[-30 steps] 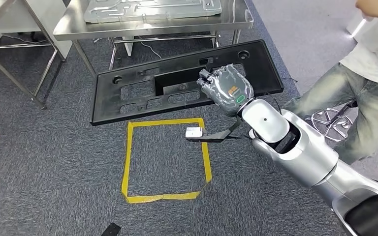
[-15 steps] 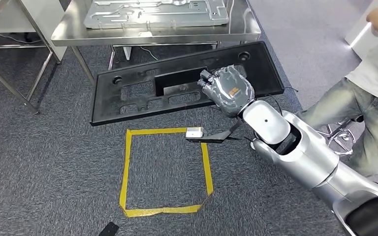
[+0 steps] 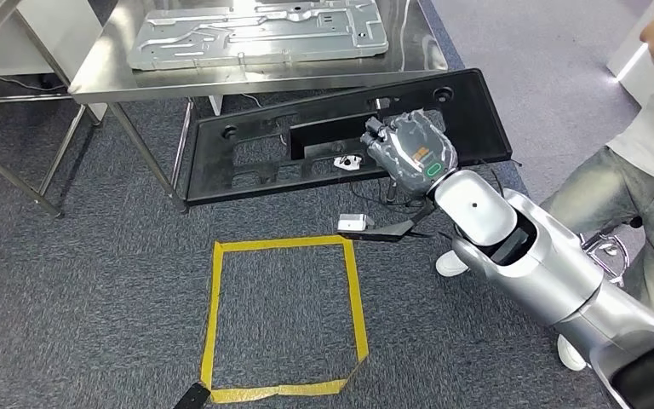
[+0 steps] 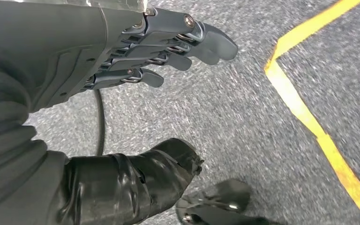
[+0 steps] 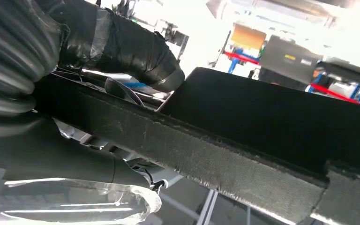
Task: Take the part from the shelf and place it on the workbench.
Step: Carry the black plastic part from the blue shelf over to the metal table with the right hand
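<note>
Part [image 3: 247, 158] nearer workbench [image 3: 102, 72]; person [image 3: 647, 162] beside.

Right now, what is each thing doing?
Black part: held up off the floor, tilted, near the workbench.
Right hand: grips the part.
Left hand: holds nothing, fingers out, above the carpet.
Workbench: carries a metal panel.

One black part [image 3: 306, 145], two metal workbenches [image 3: 247, 72], one taped square [image 3: 285, 319].
</note>
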You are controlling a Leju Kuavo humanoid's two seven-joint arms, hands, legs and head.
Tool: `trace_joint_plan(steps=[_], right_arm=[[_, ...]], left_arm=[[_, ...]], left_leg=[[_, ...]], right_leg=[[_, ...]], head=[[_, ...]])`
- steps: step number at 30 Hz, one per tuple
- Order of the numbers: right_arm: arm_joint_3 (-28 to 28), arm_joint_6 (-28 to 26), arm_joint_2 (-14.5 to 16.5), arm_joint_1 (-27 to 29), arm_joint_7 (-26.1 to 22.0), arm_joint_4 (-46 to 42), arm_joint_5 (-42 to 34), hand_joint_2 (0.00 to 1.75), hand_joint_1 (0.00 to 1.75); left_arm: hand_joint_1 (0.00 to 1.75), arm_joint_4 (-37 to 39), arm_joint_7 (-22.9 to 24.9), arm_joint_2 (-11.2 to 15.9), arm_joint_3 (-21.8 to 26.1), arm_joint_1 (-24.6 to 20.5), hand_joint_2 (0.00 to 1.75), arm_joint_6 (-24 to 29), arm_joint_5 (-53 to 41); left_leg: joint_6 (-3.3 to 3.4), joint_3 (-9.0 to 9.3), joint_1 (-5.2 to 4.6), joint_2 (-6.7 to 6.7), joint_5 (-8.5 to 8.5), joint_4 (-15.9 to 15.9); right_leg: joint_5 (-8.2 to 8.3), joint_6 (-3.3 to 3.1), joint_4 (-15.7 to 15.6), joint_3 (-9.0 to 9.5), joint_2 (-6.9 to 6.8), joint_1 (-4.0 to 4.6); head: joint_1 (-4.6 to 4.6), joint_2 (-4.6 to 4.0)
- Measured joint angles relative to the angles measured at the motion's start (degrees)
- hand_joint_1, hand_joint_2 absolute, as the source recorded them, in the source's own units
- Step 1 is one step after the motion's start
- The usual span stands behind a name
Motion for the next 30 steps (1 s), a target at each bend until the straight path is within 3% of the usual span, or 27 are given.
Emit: trace_joint_plan(steps=[1,2,3,5,7,10,11,13,15,17,18,21,22,23,25,26,28,30], right_arm=[[0.0,0.0,-0.1,0.2,0.0,0.0,0.0,1.75,1.75],[0.0,0.1,-0.3,0.5,0.0,0.0,0.0,1.75,1.75],[0.0,0.2,-0.4,0.6,0.1,0.0,0.0,1.75,1.75],[0.0,0.5,-0.8,0.8,0.3,0.0,0.0,1.75,1.75],[-0.1,0.9,-1.2,1.0,0.5,-0.1,0.2,1.75,1.75],[-0.4,1.2,-2.1,1.4,0.7,-0.3,0.6,1.75,1.75],[-0.6,1.2,-2.4,1.3,0.7,-0.4,0.7,1.75,1.75],[-1.0,1.1,-2.8,1.2,1.1,-0.5,1.0,1.75,1.75],[-1.2,0.7,-3.1,1.5,1.8,-0.6,1.4,1.75,1.75],[-1.6,-0.7,-3.6,2.2,3.0,-0.6,2.0,1.75,1.75],[-1.9,-1.9,-3.9,2.6,3.7,-0.7,2.2,1.75,1.75],[-3.5,-6.6,-4.6,3.4,5.4,-1.0,2.8,1.75,1.75],[-4.2,-8.0,-4.9,3.7,5.8,-1.3,3.0,1.75,1.75],[-4.9,-8.9,-5.2,3.9,6.0,-1.8,3.0,1.75,1.75],[-6.5,-9.6,-5.6,4.2,6.4,-2.8,3.1,1.75,1.75],[-7.4,-9.8,-5.8,4.2,6.5,-3.2,3.1,1.75,1.75],[-9.1,-10.2,-6.1,4.4,6.7,-3.8,3.3,1.75,1.75],[-10.4,-10.5,-6.2,4.9,7.0,-4.2,3.5,1.75,1.75]], left_arm=[[0.0,0.0,0.0,0.0,0.0,0.1,1.75,0.0,0.0],[0.0,0.0,0.1,0.1,0.0,0.3,1.75,0.0,0.1],[0.0,0.0,0.1,0.1,0.0,0.4,1.75,0.0,0.1],[0.0,0.0,0.2,0.2,0.0,0.6,1.75,0.0,0.1],[0.0,0.0,0.4,0.5,0.0,0.7,1.75,-0.1,0.1],[0.0,0.0,0.6,0.7,0.0,0.9,1.75,-0.1,0.2],[0.0,0.0,0.6,0.7,0.0,0.8,1.75,0.0,0.2],[0.0,0.0,0.5,0.7,0.0,0.5,1.75,0.0,0.2],[0.0,0.0,0.5,0.7,0.0,0.4,1.75,0.0,0.2],[0.0,0.0,0.5,0.7,0.0,0.5,1.75,0.0,0.2],[0.0,0.0,0.5,0.7,0.0,0.5,1.75,0.0,0.2],[0.0,0.0,0.5,0.7,-0.1,0.5,1.75,0.0,0.2],[0.0,0.0,0.5,0.7,-0.1,0.4,1.75,0.0,0.2],[0.0,0.0,0.5,0.7,-0.1,0.3,1.75,0.0,0.2],[0.0,0.0,0.3,0.6,-0.1,0.2,1.75,0.0,0.3],[0.0,0.0,0.1,0.5,-0.1,0.2,1.75,0.0,0.3],[0.0,0.0,-0.1,0.4,-0.2,0.1,1.75,0.1,0.3],[0.0,0.0,-0.2,0.4,-0.2,0.2,1.75,0.2,0.3]], left_leg=[[-0.06,-1.95,0.04,0.01,-0.78,1.0],[-0.01,-3.02,0.06,0.03,-0.47,0.1],[0.17,-3.3,0.05,0.06,1.31,-2.4],[0.82,-2.93,-0.23,0.16,8.64,-9.7],[1.62,-2.35,-0.68,0.12,12.91,-13.7],[2.91,-0.26,-0.74,0.09,12.38,-15.0],[3.25,0.74,-0.71,0.13,12.14,-15.5],[3.65,2.58,-0.72,0.12,11.34,-16.0],[3.82,4.21,-0.75,0.1,9.84,-16.1],[3.81,6.41,-0.74,-0.09,8.02,-16.1],[3.73,7.72,-0.73,-0.22,7.01,-16.1],[3.02,10.55,-0.79,-0.6,3.77,-15.5],[2.71,10.77,-0.73,-0.69,3.05,-15.4],[2.44,11.07,-0.64,-0.71,2.68,-15.2],[1.97,10.57,-0.38,-0.59,3.06,-14.3],[1.7,9.59,-0.32,-0.43,3.66,-12.3],[1.14,5.01,-0.18,-0.16,4.04,-5.8],[0.76,-0.47,-0.06,-0.03,1.7,0.2]], right_leg=[[-0.71,0.06,0.0,0.8,0.07,-0.02],[-1.48,0.16,0.0,1.76,0.12,-0.05],[-2.29,0.29,0.0,2.81,0.12,-0.1],[-3.93,0.7,-0.1,4.61,0.13,-0.15],[-5.24,1.4,-0.2,5.9,0.34,-0.09],[-5.39,2.24,0.6,7.14,0.32,-0.1],[-5.3,2.39,2.1,6.51,0.15,-0.15],[-6.13,2.65,7.8,3.03,-0.1,-0.21],[-9.2,2.99,13.2,-2.01,-0.14,-0.19],[-11.49,3.32,13.6,-5.22,-0.16,-0.37],[-10.47,3.44,11.7,-5.93,-0.17,-0.51],[0.86,3.22,3.7,-6.66,-0.28,-0.63],[3.46,2.85,2.4,-6.72,-0.28,-0.44],[4.13,2.42,2.1,-6.73,-0.26,-0.14],[3.55,1.6,1.5,-5.86,-0.12,0.0],[3.21,1.24,1.1,-5.21,-0.11,-0.06],[2.37,0.66,0.3,-3.52,-0.1,-0.23],[1.12,0.48,-0.1,-1.72,-0.05,-0.23]], head=[[0.01,0.0],[0.0,0.0],[0.0,0.0],[-0.02,0.0],[-0.13,0.0],[-0.1,0.0],[-0.02,0.0],[0.1,0.0],[0.16,0.0],[0.17,0.0],[0.18,0.0],[0.07,0.0],[0.04,0.0],[0.01,0.0],[0.09,0.0],[0.03,0.01],[-0.1,0.0],[-0.16,0.0]])
